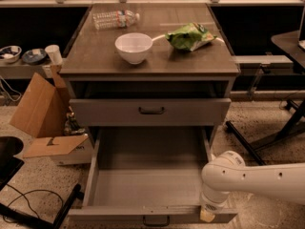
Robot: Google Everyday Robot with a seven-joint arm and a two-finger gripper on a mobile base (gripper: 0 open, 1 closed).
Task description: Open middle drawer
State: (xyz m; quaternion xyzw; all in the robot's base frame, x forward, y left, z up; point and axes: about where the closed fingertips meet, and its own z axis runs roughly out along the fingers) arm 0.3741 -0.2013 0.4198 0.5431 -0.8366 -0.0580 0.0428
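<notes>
The middle drawer (147, 185) is pulled far out of the grey cabinet. Its plain grey tray is bare, and its low front panel with a small dark loop handle (156, 220) sits at the bottom edge of the view. My gripper (207, 214) hangs from the white arm (248, 178), which comes in from the right. It is at the drawer's front right corner, touching or just above the front panel. Above the open drawer, another drawer (151, 110) with a dark handle is nearly shut.
On the cabinet top are a white bowl (134, 46), a green bag (190, 36) and a lying water bottle (116, 18). An open cardboard box (45, 113) stands at the left. A black table leg (281, 132) is at the right, and cables (28, 199) lie at lower left.
</notes>
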